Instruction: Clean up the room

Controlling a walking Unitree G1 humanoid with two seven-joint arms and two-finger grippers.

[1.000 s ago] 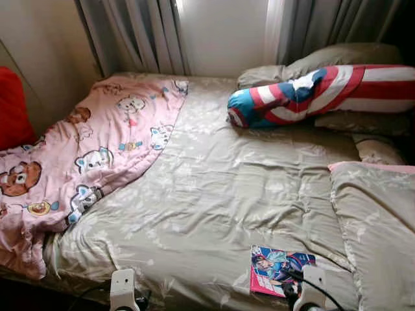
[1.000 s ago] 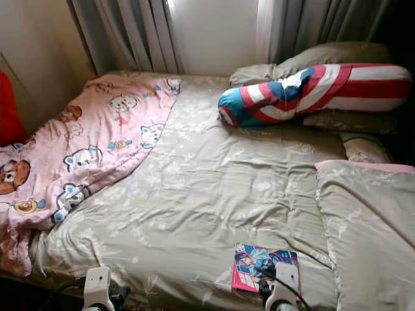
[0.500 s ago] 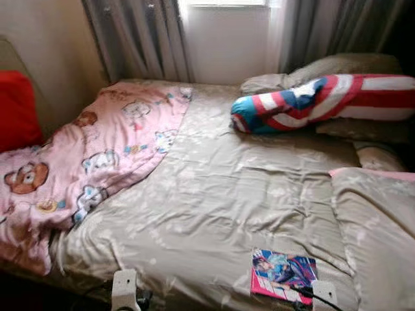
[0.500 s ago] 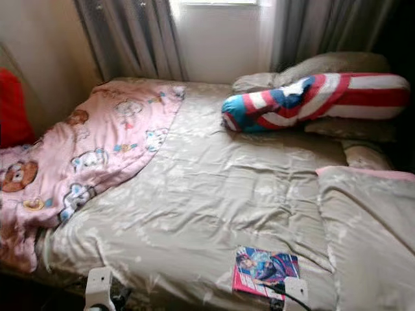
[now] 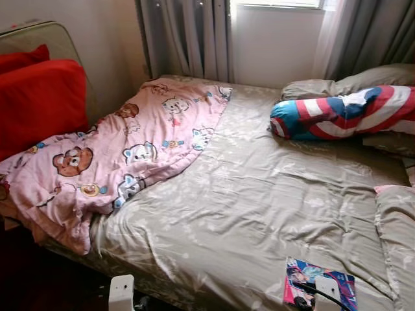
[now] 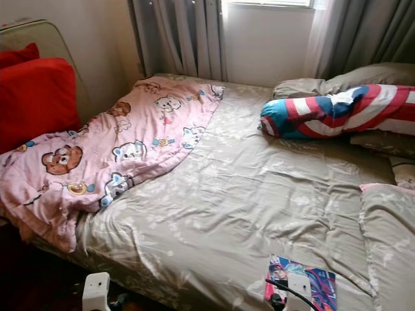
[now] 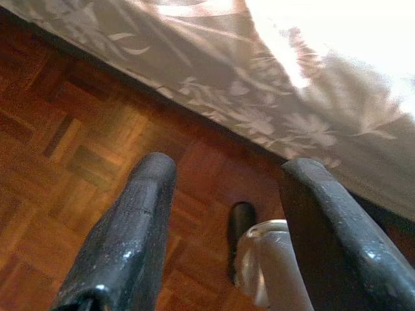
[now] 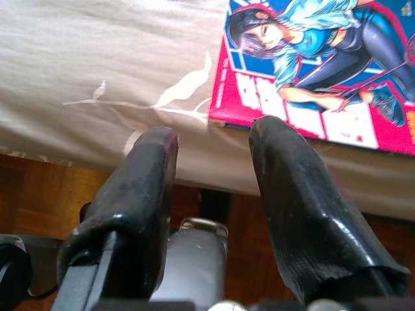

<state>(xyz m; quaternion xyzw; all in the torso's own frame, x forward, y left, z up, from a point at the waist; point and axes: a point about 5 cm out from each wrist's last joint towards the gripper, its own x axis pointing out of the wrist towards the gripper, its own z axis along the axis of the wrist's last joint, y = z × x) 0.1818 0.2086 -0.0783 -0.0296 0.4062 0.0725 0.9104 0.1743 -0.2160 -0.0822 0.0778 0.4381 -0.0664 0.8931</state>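
Observation:
A comic book [image 5: 319,290] with a pink and blue cover lies flat near the front edge of the bed [image 5: 246,214], on the right. My right gripper [image 8: 217,136] hangs open, its fingers apart with nothing between them. It is at the bed's edge, just short of the comic book [image 8: 324,71]. My left gripper [image 7: 227,175] is open and empty over the wooden floor [image 7: 58,162], beside the hanging bed cover. A pink blanket [image 5: 123,149] with bear prints lies crumpled over the bed's left side.
A bolster [image 5: 343,113] striped red, white and blue rests against beige pillows [image 5: 350,81] at the far right. Red cushions [image 5: 39,97] lean on the wall at the left. Grey curtains [image 5: 188,39] hang behind the bed. A folded beige quilt [image 5: 395,227] lies at the right edge.
The camera has turned left and lifted a little, so the bed sits further right in view and the red cushions show more. Nothing on the bed has moved.

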